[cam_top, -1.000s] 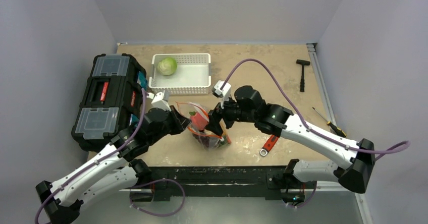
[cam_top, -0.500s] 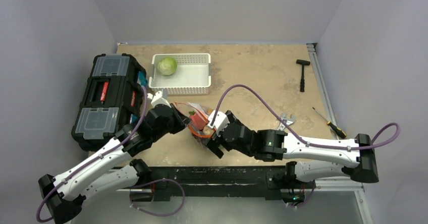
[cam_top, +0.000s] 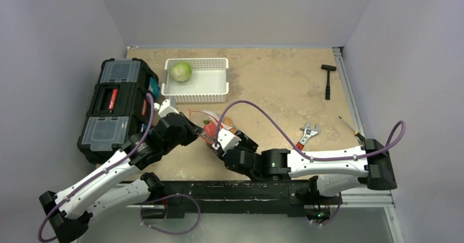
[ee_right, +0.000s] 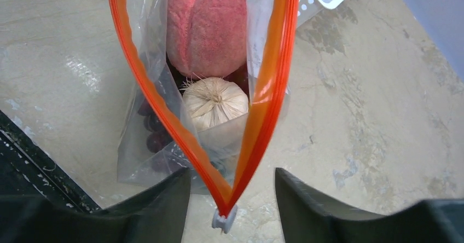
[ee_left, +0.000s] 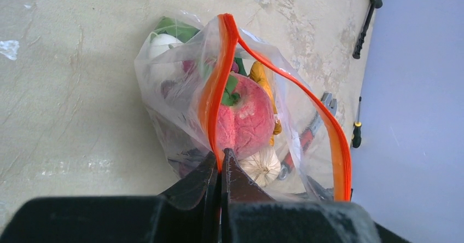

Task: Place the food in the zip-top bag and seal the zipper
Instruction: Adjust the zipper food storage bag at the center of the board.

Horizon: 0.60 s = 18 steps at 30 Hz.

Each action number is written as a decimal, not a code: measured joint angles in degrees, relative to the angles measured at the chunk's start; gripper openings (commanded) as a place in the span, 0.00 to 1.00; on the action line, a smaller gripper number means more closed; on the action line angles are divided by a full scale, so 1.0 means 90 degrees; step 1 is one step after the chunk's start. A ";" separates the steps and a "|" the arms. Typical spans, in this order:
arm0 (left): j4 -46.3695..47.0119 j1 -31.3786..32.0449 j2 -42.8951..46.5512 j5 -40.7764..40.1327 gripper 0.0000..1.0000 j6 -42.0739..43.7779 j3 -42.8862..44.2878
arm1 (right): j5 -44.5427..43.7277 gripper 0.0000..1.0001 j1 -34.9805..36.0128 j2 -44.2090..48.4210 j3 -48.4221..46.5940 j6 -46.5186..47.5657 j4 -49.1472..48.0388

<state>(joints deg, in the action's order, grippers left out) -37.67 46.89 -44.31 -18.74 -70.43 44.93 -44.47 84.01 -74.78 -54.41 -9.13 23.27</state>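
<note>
The clear zip-top bag (cam_top: 212, 129) stands at the table's middle, mouth gaping. Inside are a pink peach (ee_right: 207, 27), a white radish (ee_right: 214, 103), dark grapes (ee_right: 156, 139), an orange carrot (ee_left: 262, 76) and green leaves (ee_left: 175, 29). My left gripper (ee_left: 220, 158) is shut on the orange-red zipper (ee_left: 216, 90) at the bag's left end. My right gripper (ee_right: 232, 177) is open at the near end, its fingers either side of the zipper's V and the small white slider (ee_right: 224, 220), touching neither.
A black toolbox (cam_top: 117, 106) stands at the left. Behind the bag, a white basket (cam_top: 199, 96) holds a green cabbage (cam_top: 180, 71). To the right lie a red-handled wrench (cam_top: 307, 133), a screwdriver (cam_top: 355, 133) and a hammer (cam_top: 328, 79).
My right arm sank a little and turned beside the bag, and its jaws narrowed a little. The wrench still lies in the same place. The left grip held.
</note>
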 measured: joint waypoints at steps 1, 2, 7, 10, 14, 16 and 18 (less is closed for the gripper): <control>-0.0029 0.0000 0.0002 -0.0015 0.00 -0.0027 0.0000 | 0.0000 0.41 0.0000 0.0012 -0.0002 0.0010 -0.0015; -0.0058 0.0000 0.0010 -0.0022 0.00 -0.0044 0.0000 | 0.0000 0.38 0.0000 0.0041 -0.0002 0.0012 -0.0024; -0.0260 0.0000 0.0131 -0.0175 0.00 -0.0046 0.0104 | 0.0155 0.00 0.0000 0.0425 0.0022 0.0095 -0.0284; -0.0338 0.0002 0.0372 -0.0274 0.16 0.0005 0.0117 | 0.0355 0.00 -0.0002 0.0804 0.0155 0.0311 -0.0712; -0.0447 0.0000 0.0726 -0.0364 0.54 0.0486 0.0223 | 0.0542 0.00 -0.0002 0.1107 0.0323 0.0695 -0.1049; -0.0440 0.0000 0.1013 -0.0321 0.62 0.1049 0.0287 | 0.0680 0.00 -0.0005 0.1241 0.0420 0.0906 -0.1188; -0.0444 0.0000 0.1282 -0.0158 0.72 0.1802 0.0408 | 0.0908 0.00 -0.0044 0.1365 0.0500 0.1066 -0.1277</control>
<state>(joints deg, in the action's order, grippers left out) -41.67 46.89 -32.77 -20.16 -54.22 48.60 -36.29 83.61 -62.50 -49.91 0.47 11.77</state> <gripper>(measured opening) 0.607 0.052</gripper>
